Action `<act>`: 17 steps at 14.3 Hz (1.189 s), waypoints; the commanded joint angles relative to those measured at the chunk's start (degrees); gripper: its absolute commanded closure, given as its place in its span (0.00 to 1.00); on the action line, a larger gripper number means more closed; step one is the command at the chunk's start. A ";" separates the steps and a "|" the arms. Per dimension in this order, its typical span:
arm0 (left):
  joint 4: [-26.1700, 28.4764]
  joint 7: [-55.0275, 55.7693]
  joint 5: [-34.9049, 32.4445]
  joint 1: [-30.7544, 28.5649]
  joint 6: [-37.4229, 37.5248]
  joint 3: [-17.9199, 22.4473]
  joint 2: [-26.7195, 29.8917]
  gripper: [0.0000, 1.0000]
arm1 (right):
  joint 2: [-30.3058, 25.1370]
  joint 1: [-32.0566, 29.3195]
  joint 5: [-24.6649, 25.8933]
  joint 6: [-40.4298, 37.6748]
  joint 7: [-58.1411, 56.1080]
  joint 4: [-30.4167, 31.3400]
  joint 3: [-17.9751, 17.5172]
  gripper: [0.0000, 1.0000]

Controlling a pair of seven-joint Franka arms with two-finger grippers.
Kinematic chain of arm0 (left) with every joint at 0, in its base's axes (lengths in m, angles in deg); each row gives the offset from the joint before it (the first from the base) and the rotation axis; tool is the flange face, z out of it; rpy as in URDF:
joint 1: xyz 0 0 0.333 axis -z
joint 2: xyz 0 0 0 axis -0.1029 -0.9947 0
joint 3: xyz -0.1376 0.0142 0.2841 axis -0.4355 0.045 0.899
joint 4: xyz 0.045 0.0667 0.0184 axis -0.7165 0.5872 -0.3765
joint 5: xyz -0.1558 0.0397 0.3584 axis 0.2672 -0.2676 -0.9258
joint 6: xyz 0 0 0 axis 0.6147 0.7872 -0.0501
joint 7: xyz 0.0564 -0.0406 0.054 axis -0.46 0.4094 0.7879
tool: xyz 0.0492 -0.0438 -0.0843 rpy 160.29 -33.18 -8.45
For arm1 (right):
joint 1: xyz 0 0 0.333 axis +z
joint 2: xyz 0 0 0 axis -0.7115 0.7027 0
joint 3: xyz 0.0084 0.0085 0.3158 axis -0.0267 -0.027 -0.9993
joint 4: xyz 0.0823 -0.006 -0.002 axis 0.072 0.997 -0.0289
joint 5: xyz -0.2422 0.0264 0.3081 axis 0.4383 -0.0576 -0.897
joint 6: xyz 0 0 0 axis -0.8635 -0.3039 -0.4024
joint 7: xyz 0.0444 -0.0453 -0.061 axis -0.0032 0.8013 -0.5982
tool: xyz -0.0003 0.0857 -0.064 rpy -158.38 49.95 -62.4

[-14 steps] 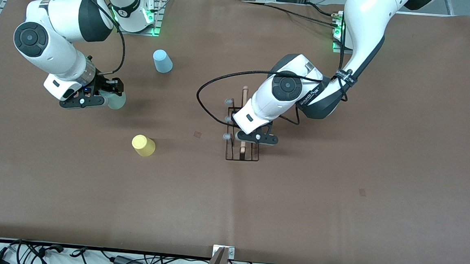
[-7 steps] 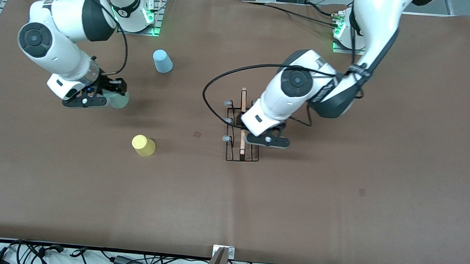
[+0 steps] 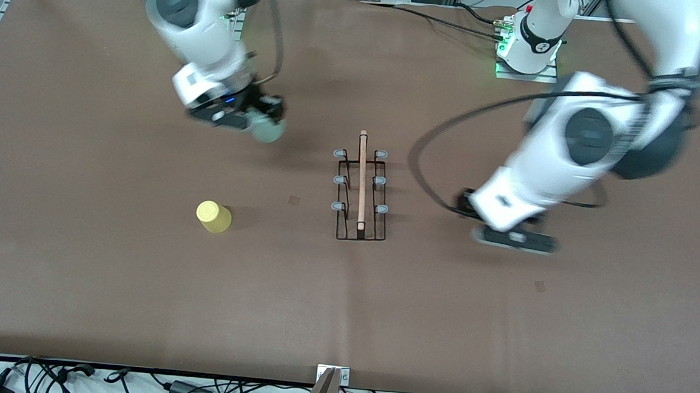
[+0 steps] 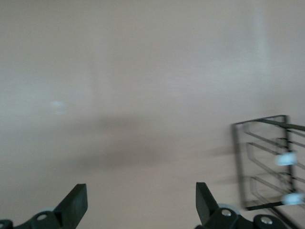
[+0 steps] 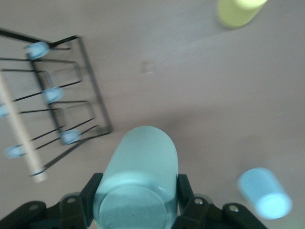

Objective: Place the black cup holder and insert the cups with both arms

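The right tool (image 5: pixel 138 200) is clamped on a green cup (image 5: pixel 140 176), up over the worktop (image 3: pixel 137 305). The left tool (image 4: pixel 138 210) is wide apart over bare worktop beside the black cup holder (image 3: pixel 360 191).

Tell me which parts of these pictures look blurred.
Front view: the left arm and left gripper are smeared, while the black cup holder stays crisp. Right wrist view: the held pale green cup and the rack pegs are soft. Left wrist view: rack and worktop hazy, gripper fingers sharp.

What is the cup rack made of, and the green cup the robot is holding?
The black cup holder looks like thin black-coated metal wire, with a pale wooden rod on top and soft-looking grey-blue tips on its pegs. The green cup in the right gripper seems smooth matte plastic, plain and evenly coloured.
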 commanded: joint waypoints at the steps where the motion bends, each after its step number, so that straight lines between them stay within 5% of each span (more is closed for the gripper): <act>1: 0.87 -13.91 -0.68 -6.91 1.60 -0.88 3.43 0.00 | 4.42 5.26 0.72 6.28 9.66 -1.64 0.42 0.95; 4: 0.17 -16.59 -0.77 -10.96 8.96 -0.80 5.98 0.00 | 7.84 7.99 6.07 9.63 15.20 -1.64 0.42 0.95; 9: 1.04 -18.96 0.01 -11.15 13.20 1.74 11.25 0.00 | 11.80 9.05 7.85 12.98 17.33 -4.53 0.42 0.95; 15: 5.52 -20.90 10.54 0.17 12.33 20.44 16.18 0.00 | 14.88 9.84 10.22 14.38 17.33 -5.77 0.50 0.95; 17: 11.82 -20.98 11.18 6.05 9.97 26.94 20.64 0.00 | 15.32 10.01 10.22 15.61 17.24 -5.86 0.50 0.95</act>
